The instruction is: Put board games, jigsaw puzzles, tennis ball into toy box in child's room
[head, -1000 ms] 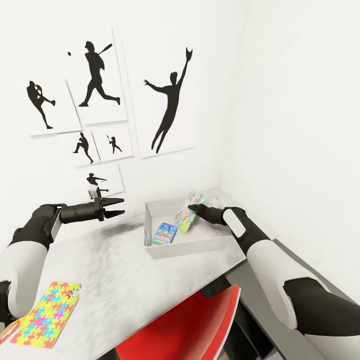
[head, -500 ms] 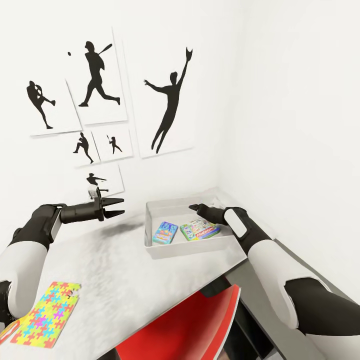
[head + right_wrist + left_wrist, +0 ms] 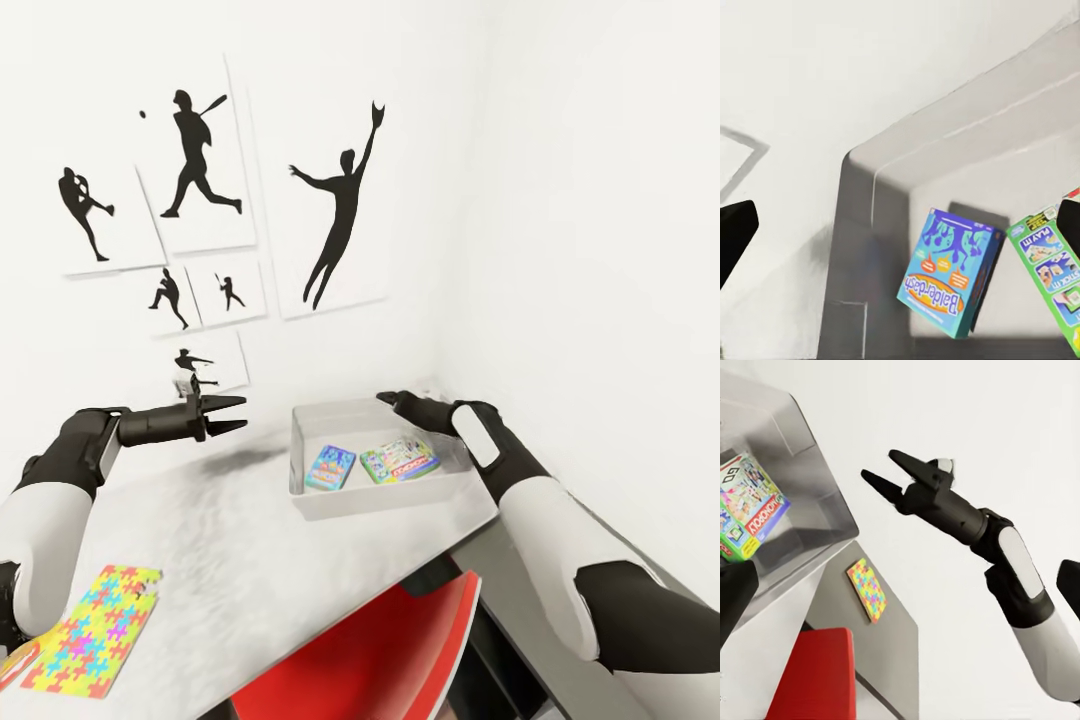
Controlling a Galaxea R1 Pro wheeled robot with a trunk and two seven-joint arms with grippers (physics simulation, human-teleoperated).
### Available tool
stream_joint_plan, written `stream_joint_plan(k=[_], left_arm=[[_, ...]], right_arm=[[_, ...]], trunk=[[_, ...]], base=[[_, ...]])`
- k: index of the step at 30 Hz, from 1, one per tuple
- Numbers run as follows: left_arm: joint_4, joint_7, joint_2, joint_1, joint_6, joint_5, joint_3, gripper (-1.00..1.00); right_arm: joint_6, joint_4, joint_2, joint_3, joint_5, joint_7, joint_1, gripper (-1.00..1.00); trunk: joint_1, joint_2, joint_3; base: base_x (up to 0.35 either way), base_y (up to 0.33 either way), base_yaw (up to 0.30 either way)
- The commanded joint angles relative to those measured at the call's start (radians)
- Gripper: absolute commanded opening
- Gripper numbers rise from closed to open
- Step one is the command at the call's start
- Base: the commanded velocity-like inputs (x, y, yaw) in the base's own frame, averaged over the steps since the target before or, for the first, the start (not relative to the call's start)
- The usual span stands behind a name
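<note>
Released a moment ago, the green-bordered flat printed board game box (image 3: 400, 459) is now lying flat on the floor of the shallow pale grey plastic toy box (image 3: 378, 494), just to the right of a blue-covered flat board game box (image 3: 331, 467) already resting there. One second ago it was tilted on edge in the right gripper's grasp over the bin; now the right gripper (image 3: 388, 399) is lifting clear above the far rim, its black fingers parted and holding nothing. On the left, the left gripper (image 3: 230, 414) is hovering over the long pale grey-white table top (image 3: 250, 540), jaws spread and empty, as it was in the earlier pictures. Two of the three board games are therefore sitting inside the bin, which stands at the far right corner of the table beneath black baseball-player silhouette pictures (image 3: 345, 215). Near the table's left front edge, a thin multicoloured jigsaw puzzle board (image 3: 92, 630) is waiting flat, well apart from the bin, and looks the likeliest next pick. A red chair (image 3: 385, 650) is tucked in at the near side.
</note>
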Motion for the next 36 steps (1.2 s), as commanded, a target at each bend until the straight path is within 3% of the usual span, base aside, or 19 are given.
stream_joint_plan(k=[1,4,10,13,17,20,22,24,26,28,31,36], left_arm=[[-0.001,-0.008,0.003,-0.001,0.01,-0.011,0.004,1.0],[-0.001,-0.008,0.014,0.0,0.01,-0.011,0.003,1.0],[-0.001,-0.008,0.034,0.015,-0.012,-0.011,0.003,1.0],[-0.001,-0.008,0.051,0.031,-0.054,-0.01,0.003,1.0],[0.0,-0.008,0.072,0.056,-0.085,-0.009,0.004,1.0],[0.0,-0.008,0.09,0.084,-0.098,-0.009,0.004,1.0],[0.0,-0.008,0.112,0.111,-0.117,-0.008,0.004,1.0],[-0.001,-0.008,0.123,0.125,-0.131,-0.005,0.006,1.0],[-0.001,-0.008,0.135,0.147,-0.146,0.012,0.011,1.0],[-0.001,-0.008,0.15,0.185,-0.157,0.06,0.016,1.0],[-0.001,-0.008,0.164,0.226,-0.165,0.112,0.017,1.0],[-0.001,-0.008,0.184,0.292,-0.199,0.156,0.019,1.0]], right_arm=[[0.021,-0.038,-0.001,-0.001,0.001,0.004,0.003,1.0],[0.094,-0.151,-0.002,-0.005,-0.002,0.023,0.008,1.0],[0.194,-0.349,-0.005,-0.017,-0.002,0.147,0.072,1.0],[0.234,-0.446,-0.019,-0.029,-0.001,0.213,0.136,1.0],[0.261,-0.564,-0.056,-0.059,-0.003,0.299,0.23,1.0],[0.268,-0.65,-0.081,-0.083,-0.003,0.381,0.321,1.0],[0.262,-0.725,-0.094,-0.104,-0.002,0.467,0.422,1.0],[0.26,-0.75,-0.097,-0.116,-0.002,0.503,0.469,1.0],[0.259,-0.778,-0.101,-0.146,-0.001,0.549,0.544,1.0],[0.259,-0.787,-0.102,-0.166,0.0,0.565,0.58,1.0],[0.257,-0.793,-0.102,-0.179,0.0,0.575,0.615,1.0],[0.23,-0.811,-0.101,-0.185,0.001,0.58,0.678,1.0]], trunk=[[0.001,-0.002,-0.001],[0.001,-0.002,0.004],[0.001,-0.002,0.014],[0.001,-0.002,0.019],[0.001,-0.002,0.026],[0.001,-0.002,0.029],[0.001,-0.002,0.029],[0.001,-0.002,0.03],[0.001,-0.002,0.03],[0.001,-0.002,0.03],[0.001,-0.002,0.03],[0.001,-0.002,0.03]], base=[[-0.034,0.0,0.0],[-0.117,0.0,0.005],[-0.164,0.0,0.054],[-0.048,0.0,0.082],[-0.018,0.0,0.117],[-0.006,0.0,0.096],[-0.003,0.0,0.04],[-0.001,0.0,0.022],[-0.001,0.0,0.01],[0.0,0.0,0.005],[0.0,0.0,0.003],[0.0,0.0,0.0]])
